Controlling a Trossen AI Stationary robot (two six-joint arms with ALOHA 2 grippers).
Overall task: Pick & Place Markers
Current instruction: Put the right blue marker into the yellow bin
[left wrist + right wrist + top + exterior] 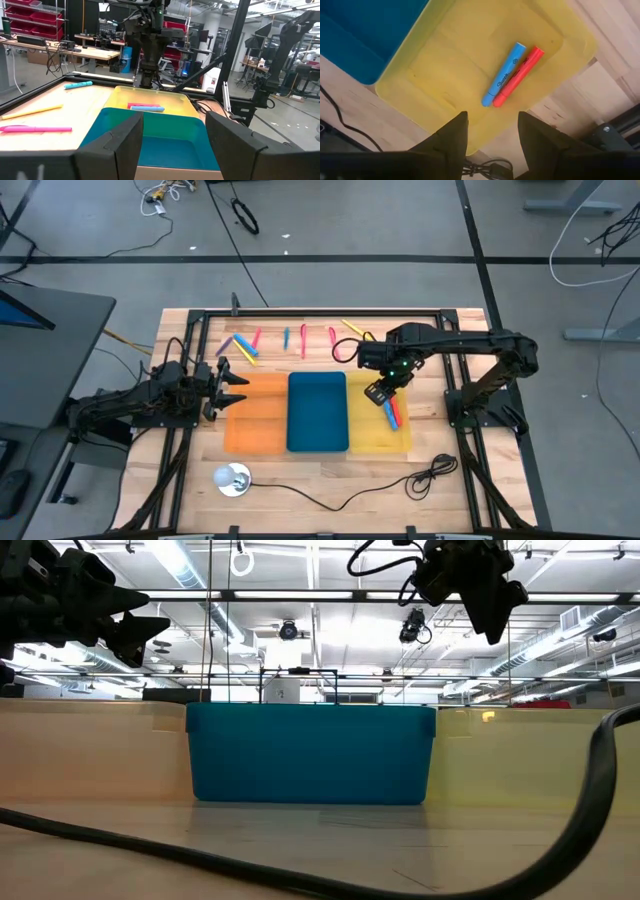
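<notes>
Over on the left, the left gripper (238, 387) hangs just beside the orange tray's (255, 412) outer edge, its jaws spread with nothing between them; that arm looks to be waiting. Next along sits the blue tray (317, 412), with nothing visible in it from above, and then the yellow tray (366, 432), where a blue marker (503, 74) and a red marker (518, 76) lie side by side, touching along their length, near the tray's outer edge. The right gripper (378, 393) hovers above that tray, nearly over the two markers, and its jaws stand apart and empty in the wrist view. Beyond the trays, the loose markers (294, 338) are scattered in a rough row along the far side of the bench: purple, yellow and pink ones toward the left, blue and pink near the middle, a yellow one toward the right. My guess is that a drop into the yellow tray is done and the next fetch is due. To do it well, the right arm should lift clear of the tray wall first, pick the nearest single marker from the row, line its jaws across the barrel near the middle, and come straight down so neighbouring markers are not nudged.
</notes>
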